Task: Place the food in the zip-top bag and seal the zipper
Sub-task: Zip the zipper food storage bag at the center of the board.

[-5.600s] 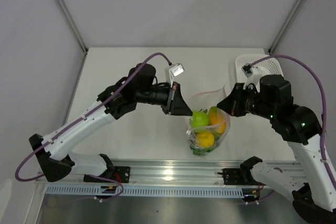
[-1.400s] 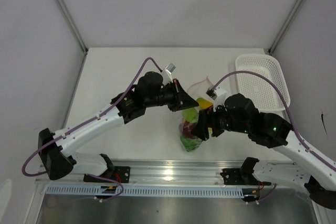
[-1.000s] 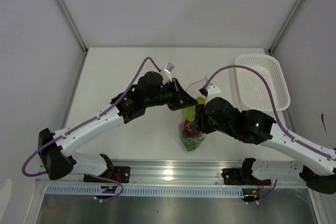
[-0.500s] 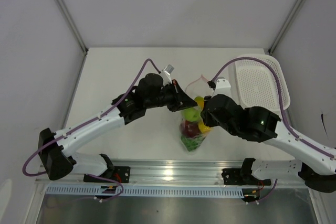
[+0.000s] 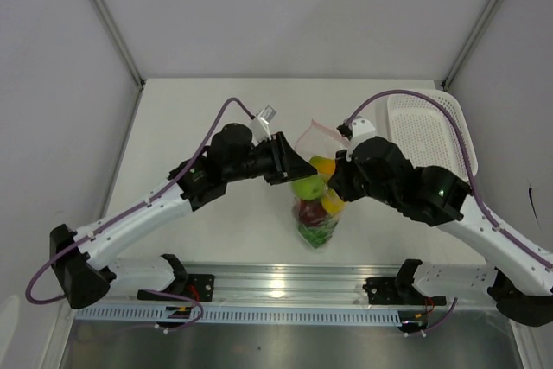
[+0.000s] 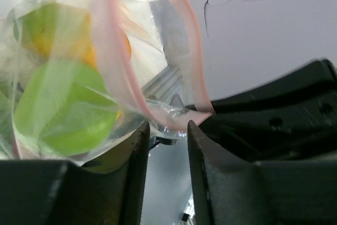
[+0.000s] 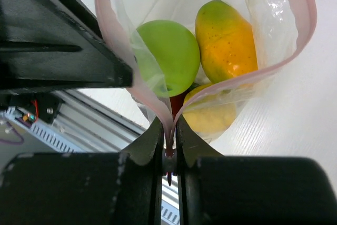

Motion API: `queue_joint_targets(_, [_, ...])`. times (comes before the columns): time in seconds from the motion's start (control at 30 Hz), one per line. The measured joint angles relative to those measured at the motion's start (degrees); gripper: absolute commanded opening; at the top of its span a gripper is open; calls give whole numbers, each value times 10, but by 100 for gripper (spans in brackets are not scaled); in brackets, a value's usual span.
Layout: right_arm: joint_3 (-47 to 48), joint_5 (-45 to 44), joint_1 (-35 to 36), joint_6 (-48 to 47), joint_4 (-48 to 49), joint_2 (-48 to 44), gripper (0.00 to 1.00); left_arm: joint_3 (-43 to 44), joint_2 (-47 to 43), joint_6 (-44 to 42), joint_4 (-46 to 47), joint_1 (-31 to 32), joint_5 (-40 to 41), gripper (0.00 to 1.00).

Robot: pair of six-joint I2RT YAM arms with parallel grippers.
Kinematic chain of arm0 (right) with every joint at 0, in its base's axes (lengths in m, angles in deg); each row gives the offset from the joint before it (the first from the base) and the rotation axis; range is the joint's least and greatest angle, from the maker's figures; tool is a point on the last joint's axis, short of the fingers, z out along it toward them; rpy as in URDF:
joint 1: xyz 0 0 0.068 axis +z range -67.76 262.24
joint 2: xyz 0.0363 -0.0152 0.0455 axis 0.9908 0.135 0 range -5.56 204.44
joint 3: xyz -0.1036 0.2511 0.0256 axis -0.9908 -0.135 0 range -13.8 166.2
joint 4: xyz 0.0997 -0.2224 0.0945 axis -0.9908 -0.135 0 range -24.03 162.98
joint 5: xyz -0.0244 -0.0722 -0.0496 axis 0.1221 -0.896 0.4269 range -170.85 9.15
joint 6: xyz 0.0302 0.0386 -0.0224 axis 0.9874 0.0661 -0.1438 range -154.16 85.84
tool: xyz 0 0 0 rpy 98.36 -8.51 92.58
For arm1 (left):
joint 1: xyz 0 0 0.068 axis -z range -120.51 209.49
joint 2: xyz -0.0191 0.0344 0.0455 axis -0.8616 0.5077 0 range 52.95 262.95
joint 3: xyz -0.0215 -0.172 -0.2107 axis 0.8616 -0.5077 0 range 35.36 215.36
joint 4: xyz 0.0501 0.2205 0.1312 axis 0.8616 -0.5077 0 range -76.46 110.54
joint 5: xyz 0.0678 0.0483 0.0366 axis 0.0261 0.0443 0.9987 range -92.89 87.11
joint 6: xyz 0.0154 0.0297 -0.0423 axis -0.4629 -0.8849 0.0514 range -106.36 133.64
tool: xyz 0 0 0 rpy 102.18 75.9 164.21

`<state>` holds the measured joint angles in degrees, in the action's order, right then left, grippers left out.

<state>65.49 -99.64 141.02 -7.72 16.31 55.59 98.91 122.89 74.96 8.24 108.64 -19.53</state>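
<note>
Hanging from the right gripper above the white table, close to its near edge and about midway between left and right, the clear crinkly zip-top bag contains the small plastic food items. Visible through the plastic are:

- a round green apple
- an elongated orange-yellow fruit to the right of the apple
- a yellow fruit below these two
- a dark red apple
- a green leafy piece at the bottom of the bag

The bag mouth points upward and stands open as a loop. The narrow pink-red zipper strip runs around this mouth.

The left gripper meets the bag from the left. Its jaws stand narrowly apart with a clear gap between them. A fold of the zipper strip lies at the fingertips and is not clamped.

The right gripper meets the bag from the right. Its jaws are pressed almost together on the zipper strip, at the point where the two sides of the mouth converge.

The two grippers sit near each other, with the upper part of the bag between them.

A white mesh basket rests at the far right of the table, well apart from the bag.
</note>
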Motion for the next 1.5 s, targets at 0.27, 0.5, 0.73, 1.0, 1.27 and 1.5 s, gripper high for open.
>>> queue_joint_targets(0.27, [32,209,-92,-127,16,13,0,-18,-146,-98,-42,-3,89,59])
queue_joint_targets(0.5, [67,366,-93,-217,-2,32,0,-33,-269,-240,-26,-4,114,71])
queue_joint_targets(0.73, [72,369,-113,-238,-29,26,0,-27,-222,-383,16,-4,-30,99])
queue_joint_targets(1.0, [-27,390,-137,-237,-31,-55,0,5,-116,-502,-8,-4,-193,99])
queue_joint_targets(1.27, [-29,420,-137,-248,-36,-63,0,142,-26,-604,-31,-4,-323,99])
queue_joint_targets(1.5, [-24,428,-138,-252,-38,-55,0,270,107,-661,-125,3,-450,99])
